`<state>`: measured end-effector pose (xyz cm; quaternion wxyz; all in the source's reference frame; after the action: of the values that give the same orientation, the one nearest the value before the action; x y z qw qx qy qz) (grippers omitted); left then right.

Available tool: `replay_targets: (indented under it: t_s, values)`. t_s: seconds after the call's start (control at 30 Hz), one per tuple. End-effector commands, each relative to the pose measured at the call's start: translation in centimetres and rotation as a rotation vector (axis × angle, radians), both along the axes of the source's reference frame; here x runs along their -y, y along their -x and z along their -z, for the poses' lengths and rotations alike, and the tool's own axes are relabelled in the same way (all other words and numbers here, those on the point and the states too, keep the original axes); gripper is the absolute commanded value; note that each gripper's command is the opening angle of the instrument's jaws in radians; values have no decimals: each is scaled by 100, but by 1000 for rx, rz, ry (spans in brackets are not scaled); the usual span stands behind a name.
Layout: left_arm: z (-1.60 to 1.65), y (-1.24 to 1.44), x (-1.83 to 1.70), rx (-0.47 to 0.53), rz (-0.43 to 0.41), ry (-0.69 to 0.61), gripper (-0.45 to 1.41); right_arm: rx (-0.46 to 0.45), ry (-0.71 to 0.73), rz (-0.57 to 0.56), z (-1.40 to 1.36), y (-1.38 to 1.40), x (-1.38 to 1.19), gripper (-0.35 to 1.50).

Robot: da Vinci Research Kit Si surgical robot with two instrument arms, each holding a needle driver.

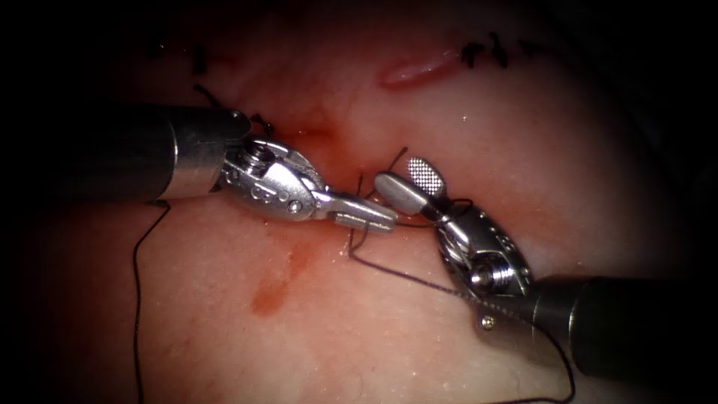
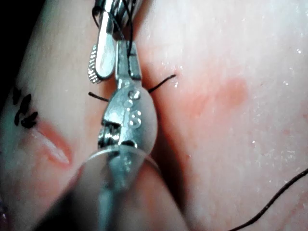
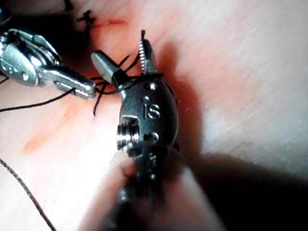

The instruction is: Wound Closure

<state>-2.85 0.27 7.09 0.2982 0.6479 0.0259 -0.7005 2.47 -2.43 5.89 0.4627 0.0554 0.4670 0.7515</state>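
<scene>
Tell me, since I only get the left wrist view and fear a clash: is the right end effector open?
Observer: Yes. The right end effector is open and holds nothing.
Operator: Any thread on it?
Observer: Thread loops around the base of its jaws.
Operator: And where does mine sit?
Observer: The left end effector, shut on thread, points at the right one's jaws from the endoscope's left. Another strand runs from there across the tissue past the right wrist.
</scene>
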Motion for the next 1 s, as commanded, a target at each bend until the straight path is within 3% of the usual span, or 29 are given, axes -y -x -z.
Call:
replay_targets:
  t_s: [0.03,0.33,0.53,0.57,0.6,0.63,0.8,0.9,0.93,1.0]
  values:
    - [-4,6,-3,1,-1,2,-45,-12,-5,-4,-8,-11,-8,96]
    - [-5,6,-1,1,-2,4,-45,-32,-61,-2,-44,-21,-27,99]
    - [-5,6,-1,-1,-2,-1,-45,-32,-61,-2,-51,-29,-36,94]
    - [-5,6,-1,-1,-2,-1,-45,-31,-62,0,-52,-30,-36,88]
    - [-5,6,0,0,-3,-1,-45,-28,-66,2,-53,-31,-36,57]
    - [-5,5,0,-2,-3,-6,-45,-20,-102,5,-52,-32,-33,-35]
    - [-7,-14,-10,-27,17,-24,-45,4,-154,-13,-27,-42,-23,-35]
    - [-10,-31,-17,-49,34,-38,-45,61,-18,31,-5,-48,-27,-35]
    - [-12,-47,-25,-65,45,-58,-45,114,91,82,12,-53,-30,-35]
    - [-13,-53,-29,-72,52,-57,-45,140,125,106,17,-55,-29,-35]
